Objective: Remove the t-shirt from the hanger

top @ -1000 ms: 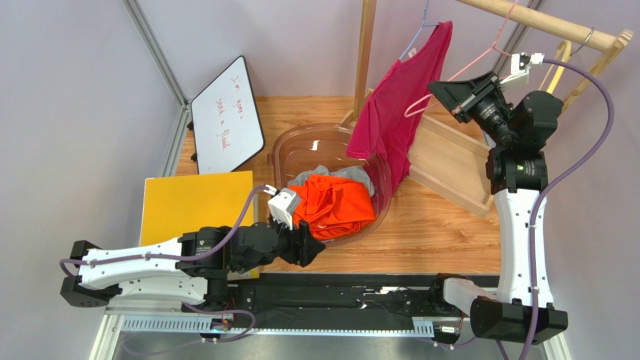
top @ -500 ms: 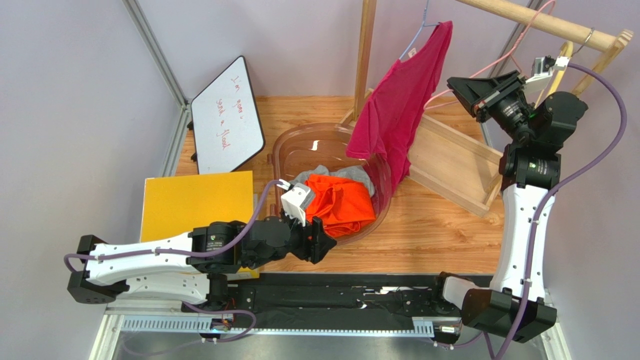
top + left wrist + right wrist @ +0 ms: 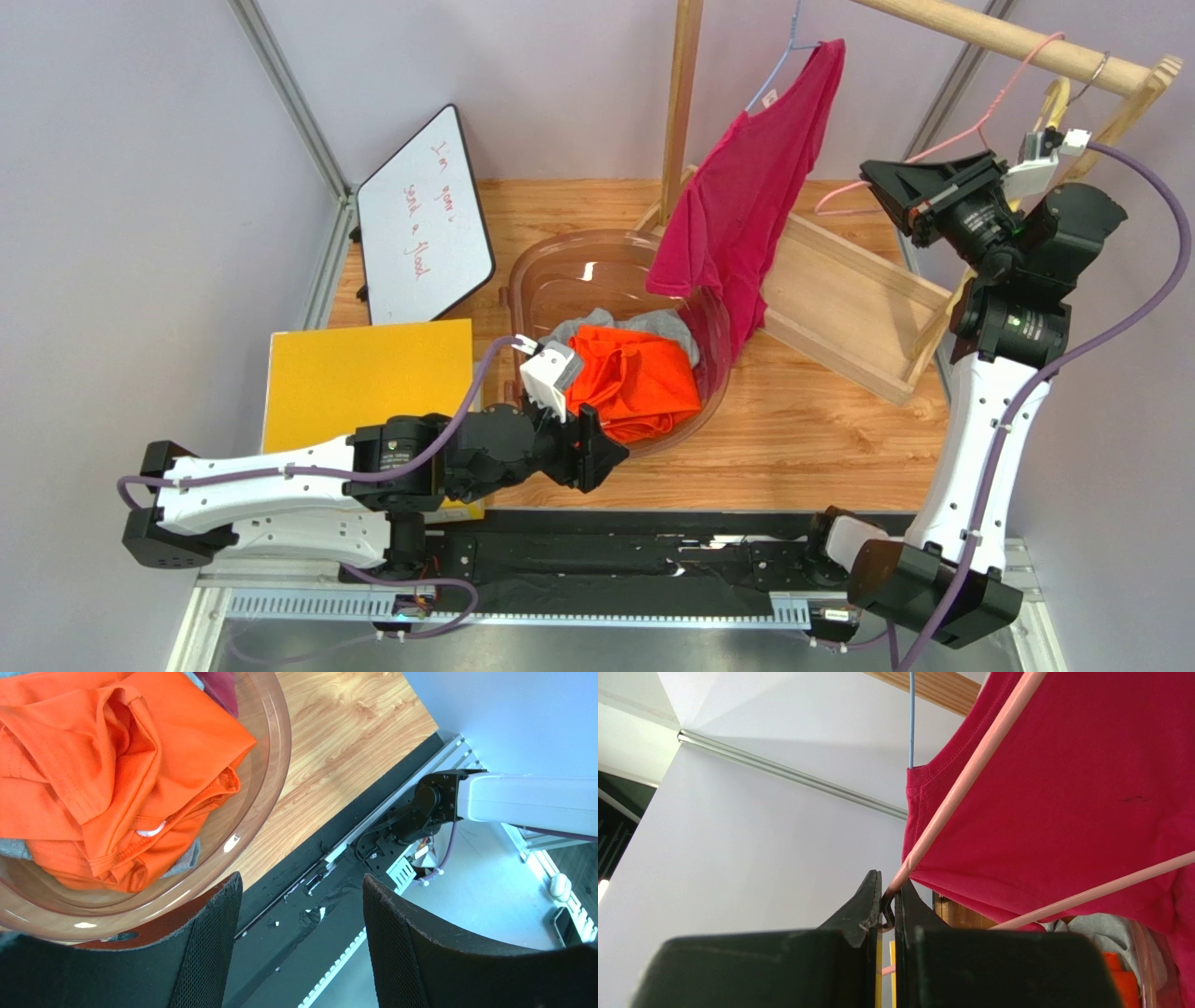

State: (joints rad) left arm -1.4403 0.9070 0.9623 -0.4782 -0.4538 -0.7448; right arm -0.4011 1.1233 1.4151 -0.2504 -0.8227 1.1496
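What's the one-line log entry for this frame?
left gripper: open, empty, near basket rim | right gripper: shut on pink hanger | red t-shirt: hanging, hem at basket | orange shirt: in basket

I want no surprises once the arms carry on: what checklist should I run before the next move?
1. Grip: right fingers shut on pink hanger: ok.
2. Spare arm: left fingers open, empty, by basket: ok.
3. Pink hanger clear of red shirt: cannot tell.
4. Red shirt off blue hanger: not ok, it hangs there.
5. Drop spot: basket holds orange shirt, with room left: ok.
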